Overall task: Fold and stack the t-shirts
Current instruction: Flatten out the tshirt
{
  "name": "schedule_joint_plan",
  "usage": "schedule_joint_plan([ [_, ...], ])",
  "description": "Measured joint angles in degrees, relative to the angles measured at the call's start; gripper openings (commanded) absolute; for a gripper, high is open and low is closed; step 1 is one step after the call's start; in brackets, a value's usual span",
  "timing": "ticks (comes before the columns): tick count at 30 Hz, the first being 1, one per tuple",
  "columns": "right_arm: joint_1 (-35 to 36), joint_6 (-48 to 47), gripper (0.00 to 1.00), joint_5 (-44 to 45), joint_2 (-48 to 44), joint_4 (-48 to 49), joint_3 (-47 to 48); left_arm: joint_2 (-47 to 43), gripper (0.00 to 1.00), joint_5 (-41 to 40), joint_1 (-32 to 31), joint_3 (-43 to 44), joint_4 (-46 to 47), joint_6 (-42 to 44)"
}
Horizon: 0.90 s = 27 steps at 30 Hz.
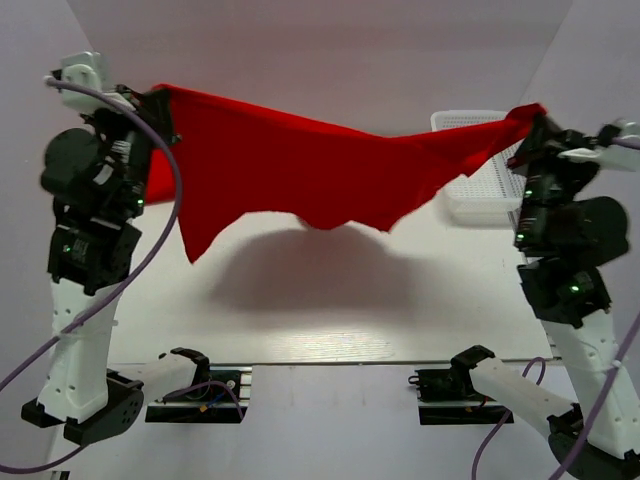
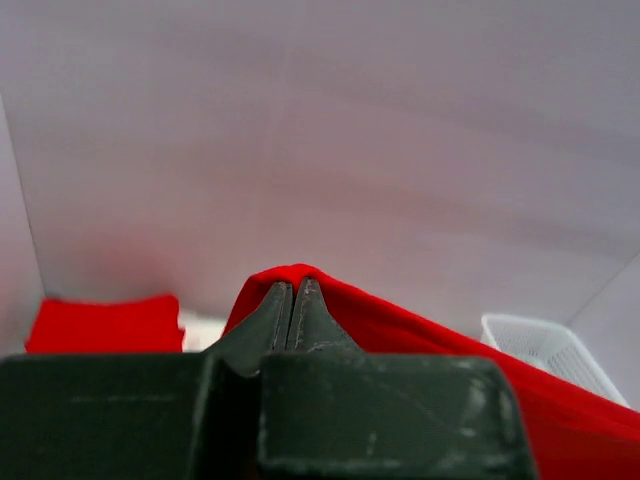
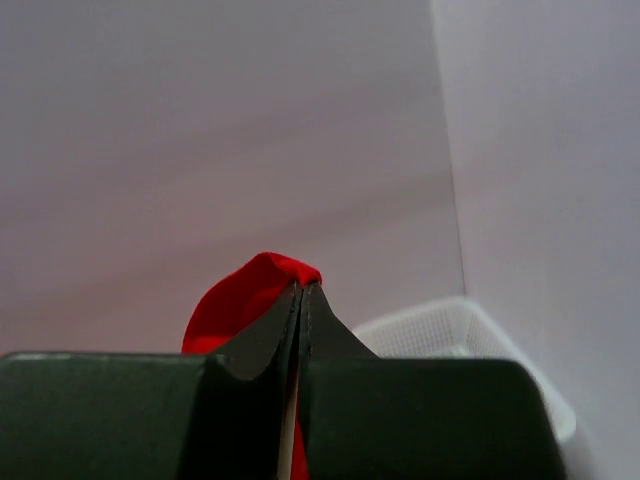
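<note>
Two arms stand at the bottom corners of the overhead view, and between them hangs one red t-shirt [image 1: 290,165], stretched across the upper half of the frame and clear of the white table [image 1: 400,300], where it throws a wide shadow. The left gripper [image 1: 155,100], high at the upper left, is pinched tight on one end of the cloth. In its own wrist view the two dark fingers [image 2: 270,315] meet with red fabric humped over their tips. The right gripper [image 1: 530,115], at the upper right, is clamped on the other end in the same way, its jaws pressed together with a red fold bulging out just above them. The shirt sags in the middle and its lower edge hangs in uneven points. The longest flap drops on the left side. Counting the rest: one white mesh basket [image 1: 480,190] sits at the right of the table, partly behind the raised cloth. One second red cloth [image 2: 100,325] lies low at the lower left of the left wrist view, apart from the held shirt, and I cannot tell how it is folded. Two black fixtures [image 1: 195,385] sit along the near edge, one left of centre and one right of centre. Purple cables [image 1: 165,215] loop down beside both arms.
</note>
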Motion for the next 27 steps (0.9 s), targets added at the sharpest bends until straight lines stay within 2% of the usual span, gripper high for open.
schedule_joint_plan([
  [9,0.3,-7.4,0.0,-6.5,1.5,-1.4,22.8,0.7,0.0,5.3,-0.2,15.8,-1.5,6.0],
  [15,0.3,-7.9,0.0,-12.9,-0.2,-7.2,33.8,-4.3,0.0,12.7,-0.3,16.4,-1.3,6.9],
  [22,0.1,-8.2,0.0,-17.4,-4.7,-9.3,40.1,-8.7,0.0,20.1,-0.2,22.9,-0.4,7.0],
  [27,0.0,-8.4,0.0,-18.9,-5.7,-9.3,41.3,-11.2,0.0,24.2,-0.1,23.1,0.8,6.7],
])
